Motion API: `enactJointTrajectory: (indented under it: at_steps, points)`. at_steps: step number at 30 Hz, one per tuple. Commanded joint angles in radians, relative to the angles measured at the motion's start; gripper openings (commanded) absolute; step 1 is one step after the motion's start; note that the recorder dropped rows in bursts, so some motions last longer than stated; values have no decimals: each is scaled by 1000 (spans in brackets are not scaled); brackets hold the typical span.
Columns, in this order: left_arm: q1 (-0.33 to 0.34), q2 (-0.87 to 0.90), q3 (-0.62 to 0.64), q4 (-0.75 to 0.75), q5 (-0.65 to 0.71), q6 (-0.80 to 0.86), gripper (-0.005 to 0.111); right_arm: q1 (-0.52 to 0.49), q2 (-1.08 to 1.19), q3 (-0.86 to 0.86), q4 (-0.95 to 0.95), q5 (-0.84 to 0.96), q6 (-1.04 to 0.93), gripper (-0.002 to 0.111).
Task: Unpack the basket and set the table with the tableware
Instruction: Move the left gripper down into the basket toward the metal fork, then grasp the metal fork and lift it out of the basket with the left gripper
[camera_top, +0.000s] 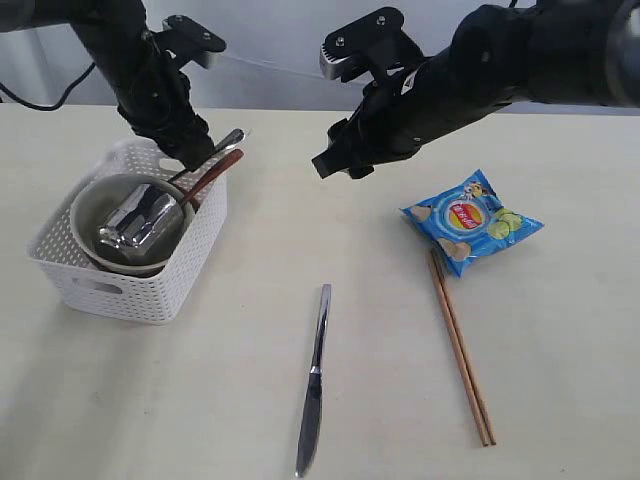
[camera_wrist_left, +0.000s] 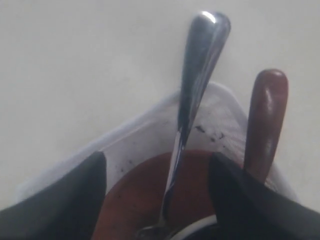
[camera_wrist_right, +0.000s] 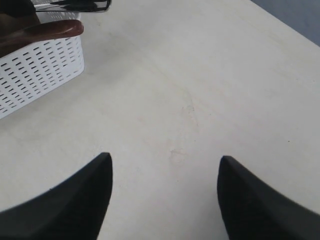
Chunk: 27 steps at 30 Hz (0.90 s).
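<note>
The white basket (camera_top: 130, 285) stands at the left of the table (camera_top: 560, 380). In it are a cream bowl (camera_top: 88, 205) holding a steel cup (camera_top: 140, 220) and, seen in the left wrist view, a reddish-brown plate (camera_wrist_left: 135, 200). A steel fork handle (camera_top: 228, 140) and a dark red spoon handle (camera_top: 215, 175) stick out over the basket's far right corner. My left gripper (camera_top: 190, 155) is open there, with the fork handle (camera_wrist_left: 197, 75) between its fingers, untouched, and the spoon (camera_wrist_left: 265, 120) beside one finger. My right gripper (camera_top: 340, 168) hovers open over bare table (camera_wrist_right: 165, 160). A steel knife (camera_top: 315, 380) and brown chopsticks (camera_top: 460, 345) lie on the table.
A blue chip bag (camera_top: 470, 222) lies at the right, just behind the chopsticks' far ends. In the right wrist view the basket's corner (camera_wrist_right: 35, 80) lies off to one side of the fingers.
</note>
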Motion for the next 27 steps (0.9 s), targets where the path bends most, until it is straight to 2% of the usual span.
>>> enactJointTrajectory:
  at_steps: [1,20,22,27]
  points:
    - [1,-2,-8,-20,14,18,57,-1,-3,3,-7,-5,-3,59]
    - [1,63,-1,-25,6,43,56,-1,-3,3,-3,-17,-3,59]
    - [1,63,-1,-25,6,43,50,-1,-3,3,0,-19,-3,59]
    - [1,63,-1,-25,6,43,26,-1,-3,3,0,-19,-3,59]
